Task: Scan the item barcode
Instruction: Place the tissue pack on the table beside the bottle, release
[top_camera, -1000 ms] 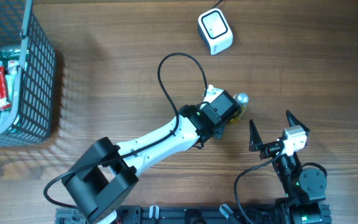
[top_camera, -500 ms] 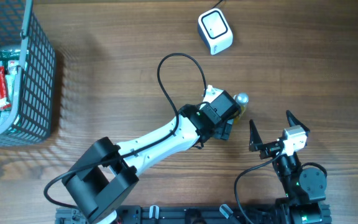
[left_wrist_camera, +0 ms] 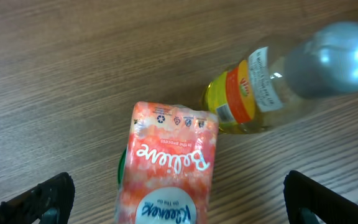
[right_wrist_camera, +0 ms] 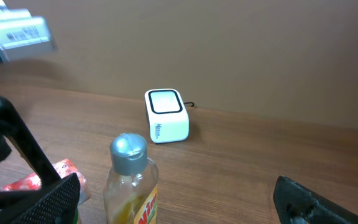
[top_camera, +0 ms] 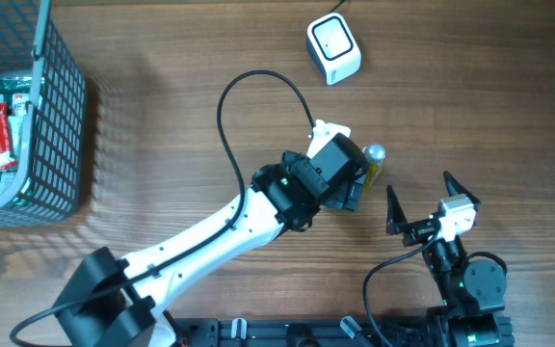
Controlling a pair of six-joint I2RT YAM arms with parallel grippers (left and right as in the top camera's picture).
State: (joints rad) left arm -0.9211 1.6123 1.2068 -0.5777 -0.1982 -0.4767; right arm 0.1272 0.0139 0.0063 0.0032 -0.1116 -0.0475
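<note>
Your wooden desk (top_camera: 162,106) carries one wire basket (top_camera: 61,116) at its left edge, well to the left of the left fingers (left_wrist_camera: 42,198), with bare wood between. Those fingers stand spread wide and grip nothing. One pink tissue pack (left_wrist_camera: 166,168) lies between them, touching neither. One upright bottle (left_wrist_camera: 253,93) stands just beside the pack, toward the right-hand finger. One white scanner (top_camera: 333,48) sits well beyond the bottle, with open desk between. The right fingers (top_camera: 393,210) are spread too and empty, near the bottle's right side.
</note>
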